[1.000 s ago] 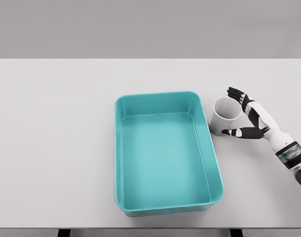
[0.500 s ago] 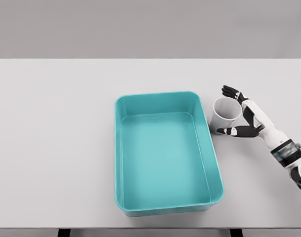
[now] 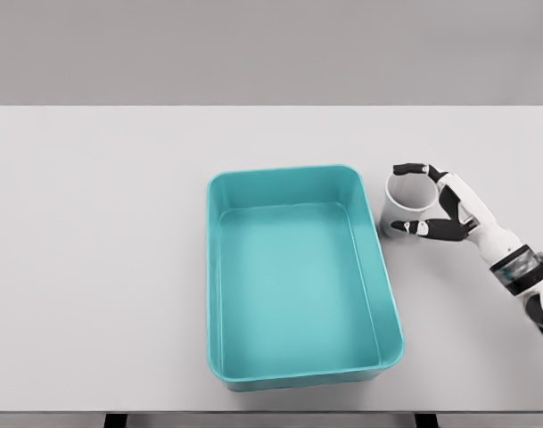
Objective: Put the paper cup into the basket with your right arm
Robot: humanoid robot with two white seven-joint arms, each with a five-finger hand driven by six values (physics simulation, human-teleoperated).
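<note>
Fingers (image 3: pixel 412 168) of the right hand (image 3: pixel 436 209) have curled from spread to wrapped around the paper cup (image 3: pixel 403 205), upright on the worktop (image 3: pixel 102 250) just beside the teal basket (image 3: pixel 219 294). Grasp looks set; lift comes next.

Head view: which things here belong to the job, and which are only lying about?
Belong to the job:
paper cup
basket
right hand, curled around the cup

Only there:
table; nothing else lies on it
</note>
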